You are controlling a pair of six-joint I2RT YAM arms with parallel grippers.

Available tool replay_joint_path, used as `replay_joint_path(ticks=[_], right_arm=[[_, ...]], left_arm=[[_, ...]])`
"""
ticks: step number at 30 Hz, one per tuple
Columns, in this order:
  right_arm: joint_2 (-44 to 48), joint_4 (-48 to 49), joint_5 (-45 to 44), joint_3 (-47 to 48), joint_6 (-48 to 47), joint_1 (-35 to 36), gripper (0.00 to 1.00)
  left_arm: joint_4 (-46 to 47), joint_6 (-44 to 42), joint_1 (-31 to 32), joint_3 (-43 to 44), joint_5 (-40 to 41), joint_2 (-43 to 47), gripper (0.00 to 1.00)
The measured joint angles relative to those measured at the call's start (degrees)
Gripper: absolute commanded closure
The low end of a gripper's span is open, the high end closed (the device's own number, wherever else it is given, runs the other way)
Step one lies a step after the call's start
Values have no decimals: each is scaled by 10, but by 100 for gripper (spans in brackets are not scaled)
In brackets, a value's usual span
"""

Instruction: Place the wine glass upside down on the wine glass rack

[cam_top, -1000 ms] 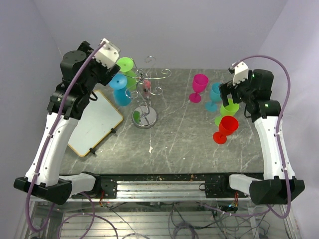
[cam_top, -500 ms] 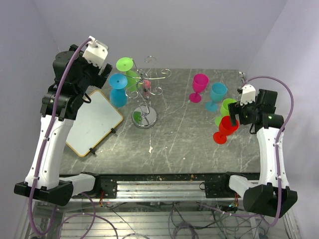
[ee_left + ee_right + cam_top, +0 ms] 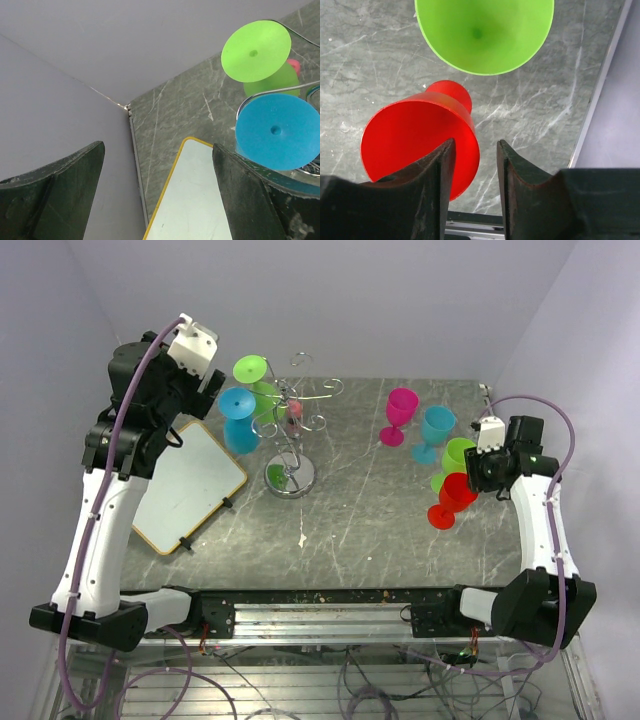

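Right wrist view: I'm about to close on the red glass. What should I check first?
1. Right gripper open: only partly.
2. Red glass upright on the table: ok.
3. Red glass rim lined up with the gripper's gap: ok sideways; height cannot tell.
4. Standing green glass apart from the gripper: ok.
5. Left gripper open and empty: ok.
6. Free scroll arm on the wine glass rack: ok.

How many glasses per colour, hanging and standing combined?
Green: 2, hanging green glass, standing green glass
Blue: 2, hanging blue glass, standing blue glass
Pink: 1, pink glass
Red: 1, red glass
Total: 6. Pinkish bit on the rack is too hidden to count.
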State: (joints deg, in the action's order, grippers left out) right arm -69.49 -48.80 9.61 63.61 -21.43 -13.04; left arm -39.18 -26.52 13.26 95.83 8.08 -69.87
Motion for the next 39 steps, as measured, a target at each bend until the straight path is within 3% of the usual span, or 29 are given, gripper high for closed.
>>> replay_joint_path(ticks=[21, 29, 39], right_arm=[[-34, 0, 3, 0, 0, 0, 85], [-34, 0, 10, 0, -3, 0, 100], [-26, -45, 75, 8, -44, 14, 100]], left_arm=[[-4, 0, -1, 0, -4, -17, 1], [-6, 6, -1, 0, -4, -19, 1], [-6, 40, -4, 1, -3, -19, 0]])
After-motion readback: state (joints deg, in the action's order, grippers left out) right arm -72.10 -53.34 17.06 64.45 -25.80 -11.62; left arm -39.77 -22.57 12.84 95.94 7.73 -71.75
